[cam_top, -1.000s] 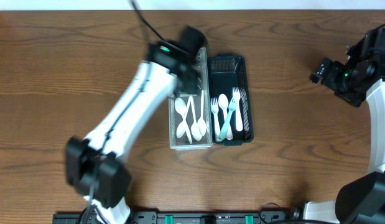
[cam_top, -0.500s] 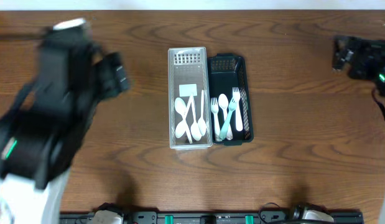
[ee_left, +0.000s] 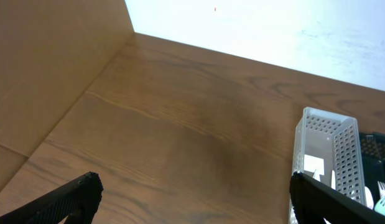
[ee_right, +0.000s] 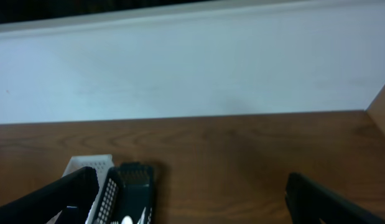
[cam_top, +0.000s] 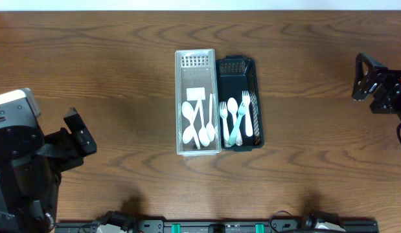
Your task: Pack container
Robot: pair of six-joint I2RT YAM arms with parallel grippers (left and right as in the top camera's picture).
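Note:
A white slotted basket [cam_top: 185, 97] holds several white spoons [cam_top: 199, 124] and a white card. A dark basket [cam_top: 252, 76] beside it on the right holds white and pale blue forks [cam_top: 236, 120]. My left gripper [cam_top: 80, 137] is at the table's left edge, far from the baskets, open and empty; in the left wrist view [ee_left: 192, 199] the white basket [ee_left: 326, 152] shows at the right. My right gripper [cam_top: 363, 77] is at the right edge, open and empty; the right wrist view [ee_right: 192, 199] shows both baskets [ee_right: 133, 186] at the lower left.
The brown wooden table [cam_top: 304, 162] has a white wall along its far edge [ee_right: 192, 68]. A tan panel [ee_left: 49, 62] stands at the table's left side.
The left arm swung away from the white basket to the table's left edge, leaving a white card in that basket. The right arm drew back lower on the right.

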